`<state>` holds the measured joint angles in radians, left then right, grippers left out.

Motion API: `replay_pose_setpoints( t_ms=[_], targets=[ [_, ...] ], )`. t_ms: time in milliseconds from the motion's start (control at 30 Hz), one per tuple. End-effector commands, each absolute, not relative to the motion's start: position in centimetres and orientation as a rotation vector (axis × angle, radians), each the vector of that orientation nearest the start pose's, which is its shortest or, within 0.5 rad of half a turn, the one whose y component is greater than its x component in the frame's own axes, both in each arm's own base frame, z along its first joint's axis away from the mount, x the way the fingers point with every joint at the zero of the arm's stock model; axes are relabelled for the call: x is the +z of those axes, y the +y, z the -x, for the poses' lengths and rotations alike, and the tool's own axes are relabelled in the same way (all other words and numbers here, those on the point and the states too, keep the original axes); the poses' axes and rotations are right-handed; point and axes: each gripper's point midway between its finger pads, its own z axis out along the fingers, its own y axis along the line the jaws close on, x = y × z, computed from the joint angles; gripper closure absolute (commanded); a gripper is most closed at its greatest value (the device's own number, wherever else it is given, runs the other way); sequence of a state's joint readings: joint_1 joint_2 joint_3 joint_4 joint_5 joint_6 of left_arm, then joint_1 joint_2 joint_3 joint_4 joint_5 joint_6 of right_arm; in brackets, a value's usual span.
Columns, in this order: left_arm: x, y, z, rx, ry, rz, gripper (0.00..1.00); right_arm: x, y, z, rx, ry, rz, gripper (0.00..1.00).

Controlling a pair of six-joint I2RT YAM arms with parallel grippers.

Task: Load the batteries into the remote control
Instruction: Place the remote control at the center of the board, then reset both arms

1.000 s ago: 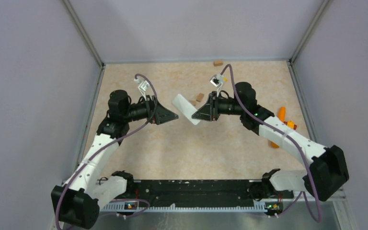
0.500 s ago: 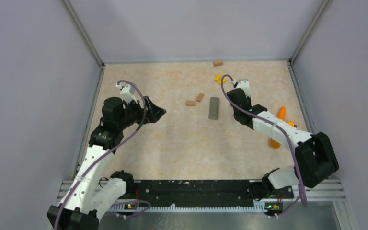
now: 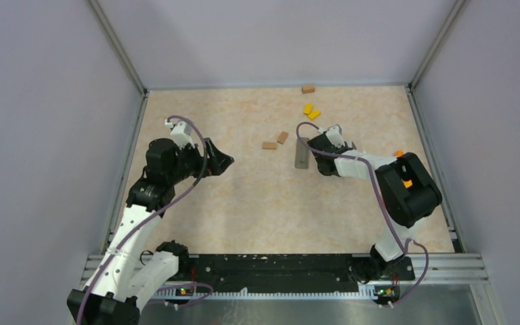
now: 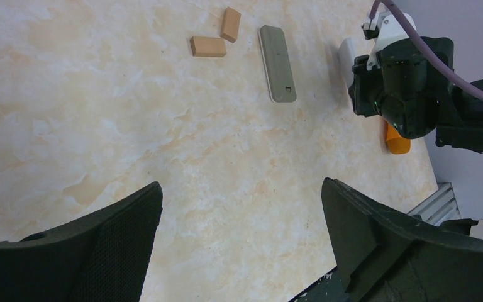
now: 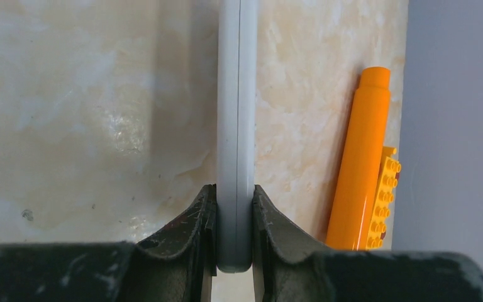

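My right gripper (image 5: 235,207) is shut on a light grey remote control (image 5: 237,94), held edge-on so that its thin side runs away from the jaws. From above, the right wrist (image 3: 328,143) sits low beside a flat dark grey oblong with a pale rim (image 3: 301,154), which lies on the table; whether that is a second remote or a cover I cannot tell. It also shows in the left wrist view as the dark oblong (image 4: 278,63). My left gripper (image 3: 222,161) hovers at the left, open and empty (image 4: 240,189). The batteries are out of view.
Two brown blocks (image 3: 269,145) (image 3: 282,137) lie left of the dark oblong. Yellow blocks (image 3: 311,111) and another brown block (image 3: 308,89) sit near the back wall. An orange marker (image 5: 361,157) and a yellow studded brick (image 5: 383,195) lie against the right wall.
The right arm has folded back and lowered its wrist beside the dark oblong; the pale remote it held up mid-table no longer shows from above. The left arm drew back to the left, still open.
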<state>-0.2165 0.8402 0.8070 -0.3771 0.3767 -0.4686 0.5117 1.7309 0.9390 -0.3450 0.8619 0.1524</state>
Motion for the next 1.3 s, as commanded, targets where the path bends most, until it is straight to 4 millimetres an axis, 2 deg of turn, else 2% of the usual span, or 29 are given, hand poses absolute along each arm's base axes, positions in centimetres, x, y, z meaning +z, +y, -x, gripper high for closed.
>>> replay_pose_setpoints(
  t_ms=[0,133,200,333,467,533,600,733,767,900,1033,1167,1267],
  targets=[
    [24.4,-14.0,-26.4,-0.801,2.017,-0.006,0.01,4.5,5.5,-35.3,-0.792,2.367,0.155,0.98],
    [24.6,-13.6,-26.5,-0.773,2.030,0.017,0.01,3.6,6.7,-34.9,-0.681,2.422,0.150,0.65],
    [24.6,-13.2,-26.6,-0.750,2.037,0.032,0.01,3.6,7.7,-34.8,-0.589,2.436,0.154,0.59],
    [24.8,-12.4,-26.7,-0.696,2.052,0.063,0.01,4.4,9.6,-34.6,-0.424,2.455,0.160,0.52],
    [25.0,-11.0,-26.5,-0.601,2.050,0.078,0.01,7.1,10.9,-34.4,-0.261,2.420,0.100,0.43],
    [25.5,-10.3,-26.3,-0.563,2.022,0.091,0.01,9.5,11.1,-34.1,-0.187,2.373,0.021,0.39],
    [26.2,-9.7,-26.1,-0.535,1.989,0.108,0.01,12.3,10.8,-33.7,-0.144,2.309,-0.037,0.30],
    [28.2,-8.5,-25.0,-0.493,1.931,0.138,0.01,18.5,7.8,-31.6,-0.159,2.155,-0.168,0.11],
    [28.7,-8.1,-24.7,-0.477,1.916,0.148,0.01,20.0,7.1,-30.8,-0.152,2.117,-0.198,0.09],
    [30.6,-6.2,-23.3,-0.400,1.852,0.183,0.01,26.3,4.1,-27.3,-0.103,1.942,-0.281,0.07],
    [32.8,-4.2,-22.0,-0.324,1.750,0.218,0.01,32.4,-0.1,-23.0,-0.093,1.718,-0.378,0.06],
    [35.3,-2.8,-20.3,-0.286,1.652,0.244,0.01,36.5,-3.5,-19.2,-0.104,1.575,-0.438,0.06],
    [36.4,-2.3,-19.1,-0.279,1.621,0.249,0.01,38.2,-5.1,-17.2,-0.116,1.529,-0.463,0.06]
  ],
)
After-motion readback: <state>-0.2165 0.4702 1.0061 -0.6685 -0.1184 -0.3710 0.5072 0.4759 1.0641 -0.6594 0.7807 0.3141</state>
